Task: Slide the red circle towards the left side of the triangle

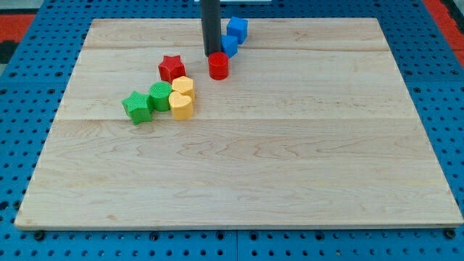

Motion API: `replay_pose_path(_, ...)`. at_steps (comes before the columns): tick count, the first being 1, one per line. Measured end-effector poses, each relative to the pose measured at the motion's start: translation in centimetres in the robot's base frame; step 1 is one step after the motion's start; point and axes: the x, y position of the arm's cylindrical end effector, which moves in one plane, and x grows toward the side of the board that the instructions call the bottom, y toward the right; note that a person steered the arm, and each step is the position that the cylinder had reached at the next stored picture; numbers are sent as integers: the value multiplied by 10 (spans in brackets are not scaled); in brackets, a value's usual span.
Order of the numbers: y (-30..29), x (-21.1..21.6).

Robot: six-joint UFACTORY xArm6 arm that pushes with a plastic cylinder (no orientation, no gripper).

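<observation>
The red circle [218, 65] lies on the wooden board [290, 167] near the view's top centre. My tip [212, 54] stands just above and left of it, touching or nearly touching its top-left edge. A blue block [230, 46], whose shape I cannot make out, sits just above and right of the red circle and is partly hidden by the rod. A second blue block [237, 29] sits above that one, close to it.
A red star [172, 68] lies left of the red circle. Below the star, two yellow blocks [183, 87] [181, 105], a green block [160, 95] and a green star [137, 107] form a tight cluster.
</observation>
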Motion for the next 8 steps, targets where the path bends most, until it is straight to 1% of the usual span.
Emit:
replay_pose_path(1, 23, -8)
replay_pose_path(2, 40, 20)
replay_pose_path(3, 21, 67)
replay_pose_path(4, -36, 53)
replay_pose_path(5, -41, 18)
replay_pose_path(6, -37, 63)
replay_pose_path(7, -80, 51)
replay_pose_path(8, -74, 12)
